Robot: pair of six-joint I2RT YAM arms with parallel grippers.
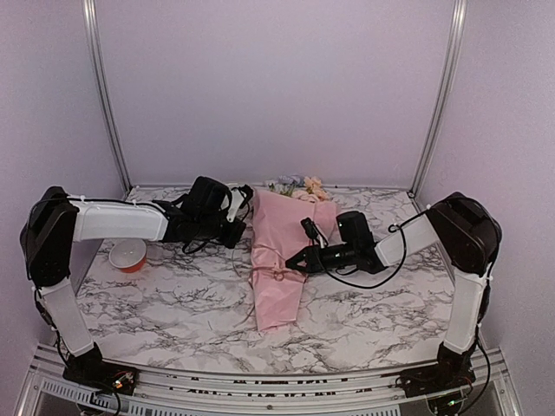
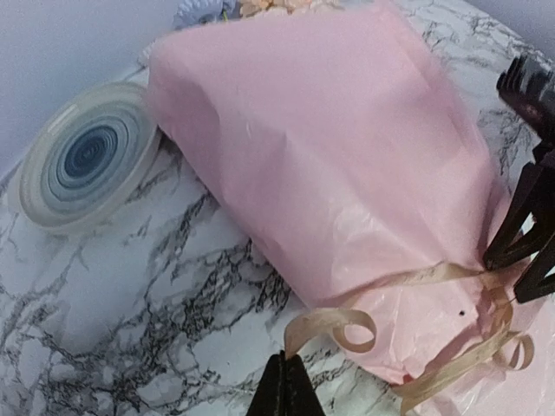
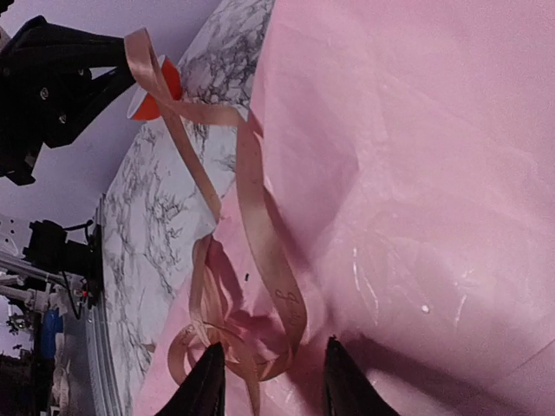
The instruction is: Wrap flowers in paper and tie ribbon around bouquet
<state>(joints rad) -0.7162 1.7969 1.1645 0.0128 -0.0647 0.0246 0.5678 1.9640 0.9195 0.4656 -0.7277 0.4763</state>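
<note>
Top view: the bouquet (image 1: 279,251) is lying mid-bench (image 1: 173,295), flowers (image 1: 299,185) poking out at the back-wall end. Left wrist cam: the left tool (image 2: 284,373) is pinched shut on one end of the ribbon (image 2: 416,279). Right wrist cam: the right tool (image 3: 276,347) is open, with a finger on either side of the ribbon loops on the bouquet.
</note>
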